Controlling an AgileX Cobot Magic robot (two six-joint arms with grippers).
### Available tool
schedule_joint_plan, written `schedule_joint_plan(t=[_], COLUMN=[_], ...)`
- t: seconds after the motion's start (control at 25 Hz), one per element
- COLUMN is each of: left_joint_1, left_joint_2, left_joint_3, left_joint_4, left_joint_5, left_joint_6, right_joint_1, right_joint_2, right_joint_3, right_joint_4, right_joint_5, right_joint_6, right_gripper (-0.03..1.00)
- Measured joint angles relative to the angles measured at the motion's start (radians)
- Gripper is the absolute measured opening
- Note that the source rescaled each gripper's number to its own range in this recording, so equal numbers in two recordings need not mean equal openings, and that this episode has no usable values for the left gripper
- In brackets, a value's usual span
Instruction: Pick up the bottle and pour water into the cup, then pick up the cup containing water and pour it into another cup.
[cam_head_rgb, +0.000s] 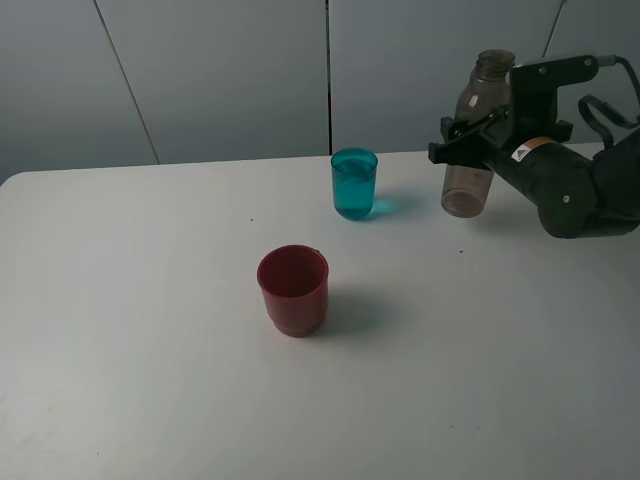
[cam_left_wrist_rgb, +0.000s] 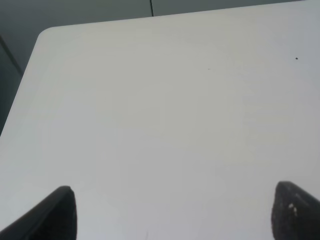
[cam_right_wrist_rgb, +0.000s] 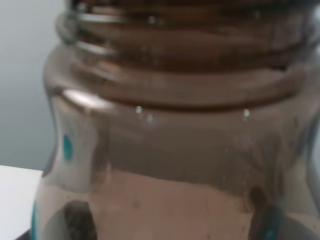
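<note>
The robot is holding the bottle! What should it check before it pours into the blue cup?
1. Right gripper shut on the bottle: ok.
2. Bottle neck without a cap: ok, the right wrist view shows bare threads.
3. Water inside the bottle: cannot tell.
4. Teal cup upright on the table: ok.
5. Bottle mouth above the teal cup: not ok, the bottle stands upright to the cup's right, apart from it.
6. Red cup out of the pouring path: ok, it sits nearer the camera.
</note>
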Motion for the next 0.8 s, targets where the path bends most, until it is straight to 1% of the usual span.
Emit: schedule_joint_plan(t=[0.16,0.32,0.44,0.56,0.64,0.8], left_joint_1=[0.000,0.000,0.000,0.000,0.000,0.000], left_joint_2=[0.000,0.000,0.000,0.000,0.000,0.000], left_joint_3=[0.000,0.000,0.000,0.000,0.000,0.000], left_joint_4=[0.000,0.000,0.000,0.000,0.000,0.000], left_joint_5=[0.000,0.000,0.000,0.000,0.000,0.000], left_joint_6=[0.000,0.000,0.000,0.000,0.000,0.000], right_joint_1=[0.000,-0.001,-0.001,-0.002,-0.004,-0.004], right_joint_2=[0.063,0.092,0.092,0.104,0.116,0.142], right_joint_3=[0.000,0.000,0.009,0.026,0.038,0.042], right_joint_4=[0.031,0.075,0.153,0.256,0.302,0.314], right_joint_5=[-0.075,-0.096,-0.106,-0.146,-0.172,-0.222], right_joint_6=[0.018,0.022,0.010,0.001,0.001,-0.001], right_gripper=[0.00,0.00,0.00,0.00,0.00,0.00])
